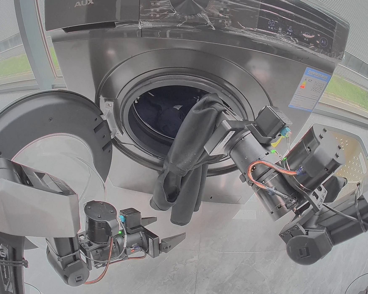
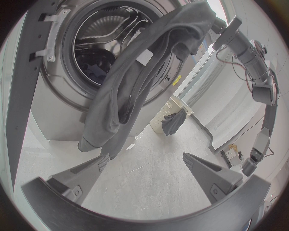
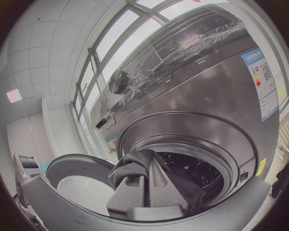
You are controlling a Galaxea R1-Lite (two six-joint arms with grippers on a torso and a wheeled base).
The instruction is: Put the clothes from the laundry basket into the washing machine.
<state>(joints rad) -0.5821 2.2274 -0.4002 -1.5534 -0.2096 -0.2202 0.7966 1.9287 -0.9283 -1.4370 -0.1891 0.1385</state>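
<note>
A dark grey garment [image 1: 187,154] hangs from my right gripper [image 1: 215,110], which is shut on its top fold right at the rim of the washing machine's [image 1: 198,66] round opening. Most of the cloth drapes down outside, over the lower rim toward the floor. Darker clothes [image 1: 161,110] lie inside the drum. In the right wrist view the closed fingers [image 3: 159,186] pinch the garment [image 3: 132,165] before the opening. My left gripper [image 1: 162,232] is low over the floor, open and empty, below and left of the hanging garment [image 2: 126,87]. The laundry basket [image 2: 168,114] holds another dark cloth [image 2: 174,121].
The machine's round door [image 1: 46,130] stands swung open to the left, just above my left arm. The basket [image 1: 354,158] stands to the right of the machine, behind my right arm. Grey tiled floor [image 1: 225,262] lies open in front of the machine.
</note>
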